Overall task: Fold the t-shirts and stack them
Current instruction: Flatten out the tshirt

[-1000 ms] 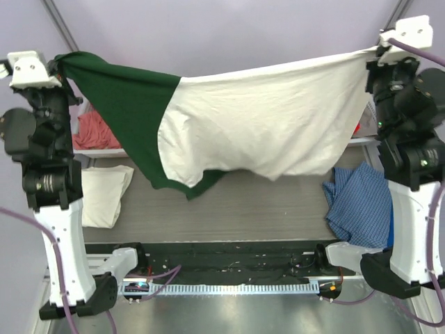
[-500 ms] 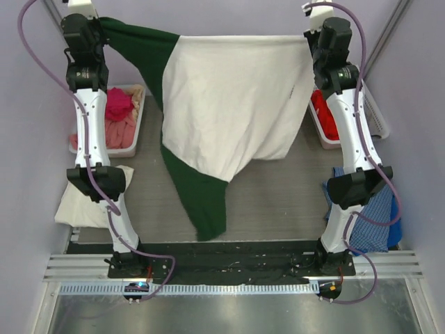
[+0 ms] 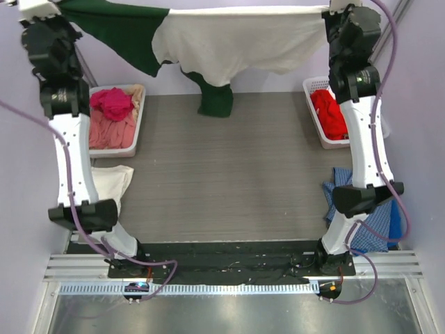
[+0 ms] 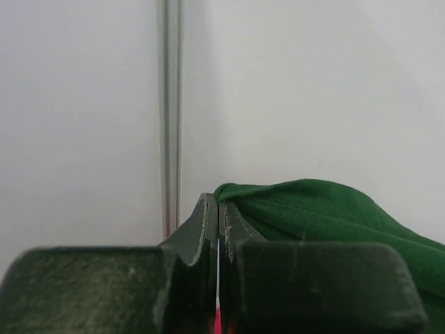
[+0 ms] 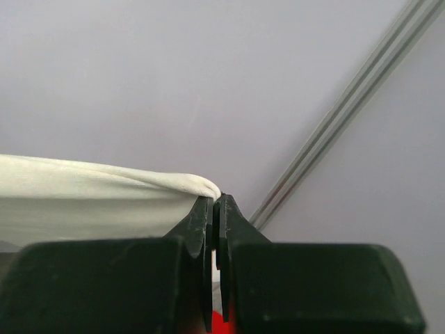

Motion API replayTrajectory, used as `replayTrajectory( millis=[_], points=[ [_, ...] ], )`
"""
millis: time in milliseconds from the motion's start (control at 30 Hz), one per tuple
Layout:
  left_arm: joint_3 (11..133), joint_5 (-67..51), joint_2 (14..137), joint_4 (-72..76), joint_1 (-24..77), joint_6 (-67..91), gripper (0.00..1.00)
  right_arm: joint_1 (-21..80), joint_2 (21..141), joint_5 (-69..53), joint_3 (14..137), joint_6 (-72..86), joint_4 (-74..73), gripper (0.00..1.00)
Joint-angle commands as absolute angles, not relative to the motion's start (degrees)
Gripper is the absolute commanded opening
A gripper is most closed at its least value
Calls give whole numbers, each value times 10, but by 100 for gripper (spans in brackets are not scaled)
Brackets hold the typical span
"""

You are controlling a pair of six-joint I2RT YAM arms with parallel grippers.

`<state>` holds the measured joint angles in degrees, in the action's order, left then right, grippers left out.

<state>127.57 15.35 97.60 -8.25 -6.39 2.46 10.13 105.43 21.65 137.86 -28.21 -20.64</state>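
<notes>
Hanging stretched above the table's (image 3: 222,181) far edge: left gripper (image 4: 218,209) clamps dark green part of a tee (image 3: 118,31), right gripper (image 5: 216,202) clamps its cream body (image 3: 236,42).

Pink garments (image 3: 111,115) fill the left bin (image 3: 115,152), a red garment (image 3: 328,115) the right bin (image 3: 335,145), blue checked cloth (image 3: 379,233) nearer.
</notes>
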Motion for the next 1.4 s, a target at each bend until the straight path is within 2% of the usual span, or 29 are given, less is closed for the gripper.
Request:
replayTrajectory(
  millis=[0,67,200,267,500,667,800,1100,1367],
  points=[
    [1203,207,855,-3,-119,38,0,82,923,262,1312,-272,-157,1],
    [1144,173,803,11,-119,28,0,81,883,256,1216,-269,-156,1],
    [925,117,709,33,-119,20,0,82,760,241,1024,-258,-127,1],
    [863,80,676,23,-119,13,0,81,728,226,928,-248,-129,1],
    [611,-59,586,-33,-118,-41,0,83,615,155,695,-193,-183,1],
    [563,-99,558,-112,-118,-81,0,82,573,112,614,-168,-236,1],
    [551,-150,538,-171,-118,-107,0,83,554,80,597,-167,-276,1],
    [615,-375,539,-430,-113,-223,0,82,528,25,548,-196,-375,1],
    [636,-404,534,-630,-87,-342,0,83,529,-12,525,-232,-448,1]
  ],
)
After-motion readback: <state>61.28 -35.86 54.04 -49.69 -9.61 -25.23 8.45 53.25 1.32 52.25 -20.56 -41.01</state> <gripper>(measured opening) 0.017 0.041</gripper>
